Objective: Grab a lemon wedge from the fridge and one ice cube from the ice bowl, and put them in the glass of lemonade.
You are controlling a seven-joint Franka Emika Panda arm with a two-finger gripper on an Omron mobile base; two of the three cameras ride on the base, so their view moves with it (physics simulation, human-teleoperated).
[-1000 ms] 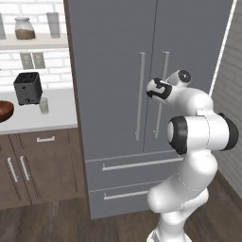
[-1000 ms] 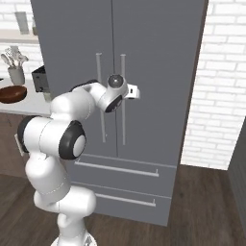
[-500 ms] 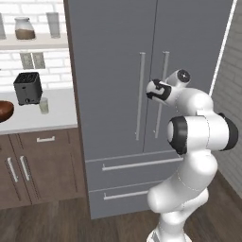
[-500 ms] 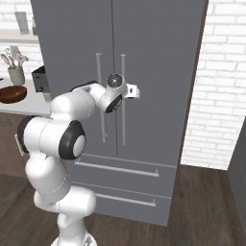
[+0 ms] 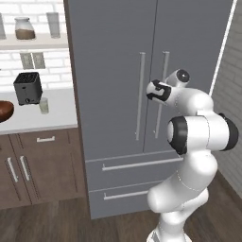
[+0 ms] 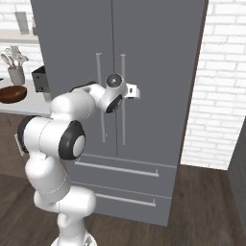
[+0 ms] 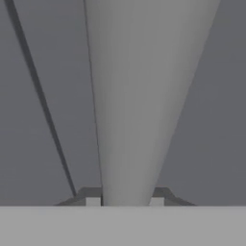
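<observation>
The grey fridge point(image 5: 113, 71) point(image 6: 158, 57) stands with both doors closed, so the lemon wedge is hidden. My gripper point(image 5: 153, 91) point(image 6: 137, 92) is at chest height against the right door's long silver handle point(image 5: 165, 66) point(image 6: 123, 125). In the hand view the pale handle point(image 7: 144, 96) runs up between my fingertips point(image 7: 93, 200), and the gripper point(image 7: 125, 200) is shut on it. The wooden ice bowl point(image 5: 4, 111) point(image 6: 13, 93) sits on the counter at the far left. The small glass of lemonade point(image 5: 44, 105) stands to the bowl's right, in front of the toaster.
A black toaster point(image 5: 27, 87) stands on the white counter point(image 5: 56, 118) left of the fridge. A grey utensil cup point(image 6: 16, 74) is behind the bowl. Brown cabinets point(image 5: 42, 165) sit below the counter. A white brick wall point(image 6: 221, 96) closes in the fridge's right side.
</observation>
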